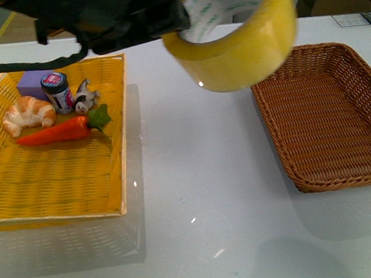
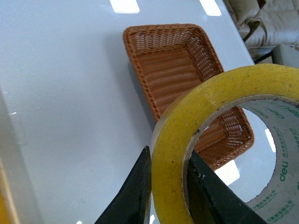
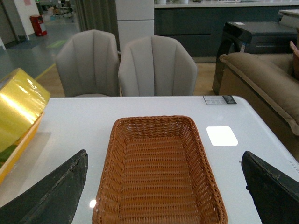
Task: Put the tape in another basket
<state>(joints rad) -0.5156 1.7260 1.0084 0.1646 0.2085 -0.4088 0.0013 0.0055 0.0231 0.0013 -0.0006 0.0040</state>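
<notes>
The tape (image 1: 241, 35) hangs in the air above the white surface (image 1: 198, 197), between the two baskets and close to the far left corner of the brown wicker basket (image 1: 331, 118), not yet over its floor. The left fingers (image 2: 135, 191) pinch the roll's wall, one inside the white printed core and one on the yellow outside, so the roll sits on edge. The right fingers (image 3: 56, 191) are spread wide and hold nothing, facing the brown basket, which looks empty. To finish the carry well, I would take the roll further toward the robot's right until it is over the middle of the wicker floor, lower it close to the weave, and only then part the fingers; dropped from height, an on-edge roll may well roll or bounce over the low flared side.
</notes>
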